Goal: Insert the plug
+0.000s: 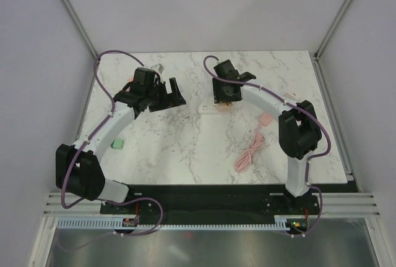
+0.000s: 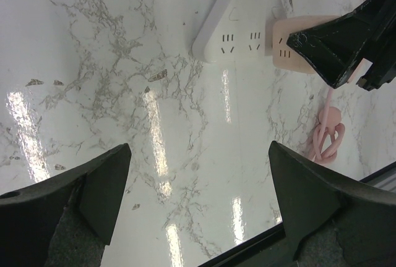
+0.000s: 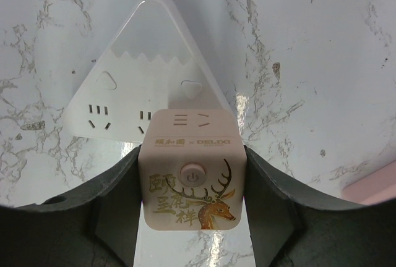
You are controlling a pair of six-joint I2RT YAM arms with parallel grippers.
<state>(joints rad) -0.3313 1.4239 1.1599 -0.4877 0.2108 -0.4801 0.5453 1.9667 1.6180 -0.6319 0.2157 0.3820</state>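
Observation:
A pink cube plug (image 3: 193, 177) with a gold deer print and a power button sits between the fingers of my right gripper (image 3: 193, 149), which is shut on its two sides. The cube rests against the right part of a white triangular power strip (image 3: 148, 88), covering its right socket; the prongs are hidden. Two free sockets show to the cube's left. In the top view my right gripper (image 1: 224, 101) hangs over the strip (image 1: 207, 109) at mid table. My left gripper (image 2: 198, 156) is open and empty above bare marble, left of the strip (image 2: 232, 26) and the cube (image 2: 289, 44).
A coiled pink cable (image 1: 249, 154) lies right of centre and also shows in the left wrist view (image 2: 328, 134). A small green object (image 1: 116, 145) lies by the left arm. The marble table (image 1: 185, 149) ends at a black front edge (image 2: 247, 245).

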